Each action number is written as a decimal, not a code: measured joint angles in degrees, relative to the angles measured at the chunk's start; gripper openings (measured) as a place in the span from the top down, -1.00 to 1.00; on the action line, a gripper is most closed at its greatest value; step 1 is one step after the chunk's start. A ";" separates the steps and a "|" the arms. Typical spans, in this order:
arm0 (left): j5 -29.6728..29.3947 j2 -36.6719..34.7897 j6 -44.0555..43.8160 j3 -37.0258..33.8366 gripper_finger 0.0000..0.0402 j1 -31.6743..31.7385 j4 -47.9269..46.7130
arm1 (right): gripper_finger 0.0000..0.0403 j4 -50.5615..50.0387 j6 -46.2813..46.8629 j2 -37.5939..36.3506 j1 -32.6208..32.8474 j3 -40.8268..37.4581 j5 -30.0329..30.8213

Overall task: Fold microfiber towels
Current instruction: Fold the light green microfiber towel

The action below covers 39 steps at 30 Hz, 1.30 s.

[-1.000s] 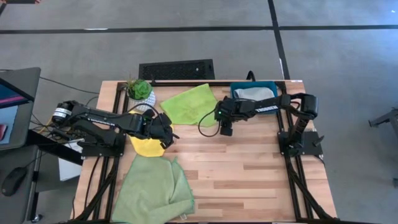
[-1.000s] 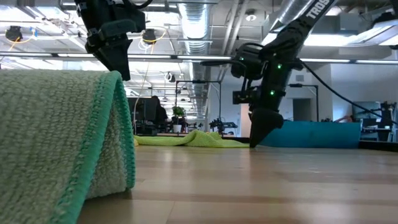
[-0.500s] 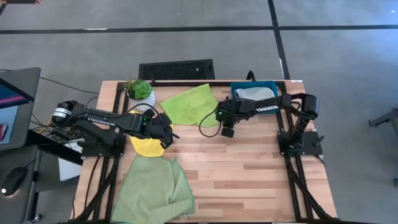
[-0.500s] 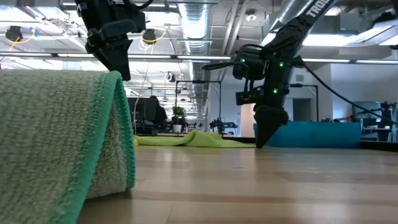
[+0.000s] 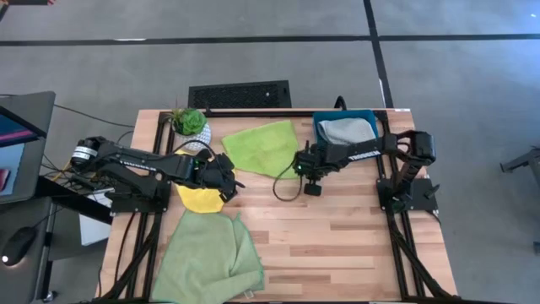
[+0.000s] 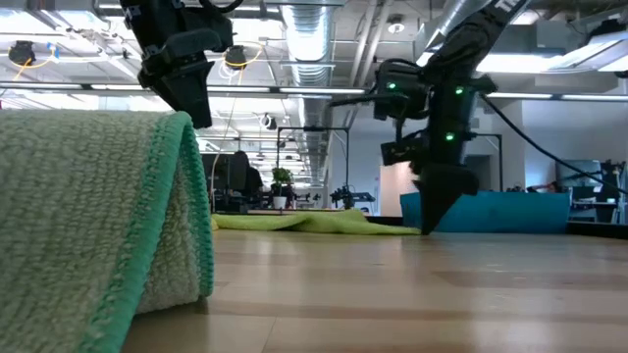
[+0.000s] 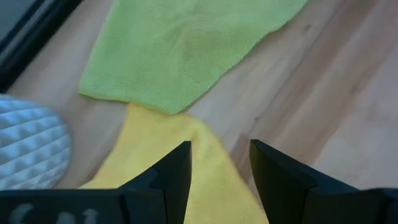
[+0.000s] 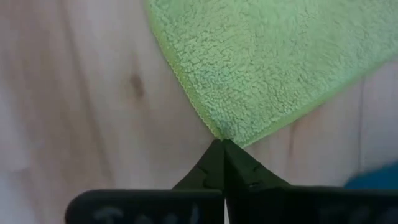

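The bright lime green towel [image 5: 260,148] lies spread on the wood at the far middle of the table. My right gripper [image 8: 222,144] is shut on its near right corner, down at the table top [image 6: 434,224]. The yellow towel [image 5: 201,199] lies at the left, and my left gripper [image 7: 219,163] hangs open above it, touching nothing [image 6: 193,110]. The large pale green towel [image 5: 209,257] lies rumpled at the near left. The grey towel [image 5: 348,131] rests inside the teal tray [image 5: 318,123]. My right gripper pinches the lime green towel's near right corner [image 8: 221,135] between its two fingertips. The fingers come from above, pointing steeply down. Only the very tip of the corner is in the hold; the rest of the towel lies flat on the table.
A potted plant in a white faceted pot [image 5: 190,123] stands at the far left, close to the lime towel. A dark keyboard-like slab [image 5: 240,94] lies behind the table's far edge. Bare wood fills the table's middle and near right [image 5: 337,236].
My right gripper has moved toward the table's near edge, staying low at the table top. The lime green towel's right corner has come along with it, and that side of the towel now lies spread out flatter.
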 joint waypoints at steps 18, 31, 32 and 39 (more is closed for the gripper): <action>1.57 0.15 18.09 -13.66 0.23 0.00 38.09 | 0.99 3.08 10.74 -24.77 7.92 -0.01 12.50; -1.95 11.28 39.12 -15.78 0.23 0.16 69.18 | 1.00 12.39 10.78 -26.18 4.98 0.14 13.33; -2.59 11.57 39.10 -15.78 0.23 0.41 68.43 | 1.00 12.04 10.78 -26.20 5.06 0.17 13.27; -4.98 11.67 21.97 -15.78 0.23 7.65 59.07 | 0.99 3.90 13.98 -26.20 8.10 0.14 13.10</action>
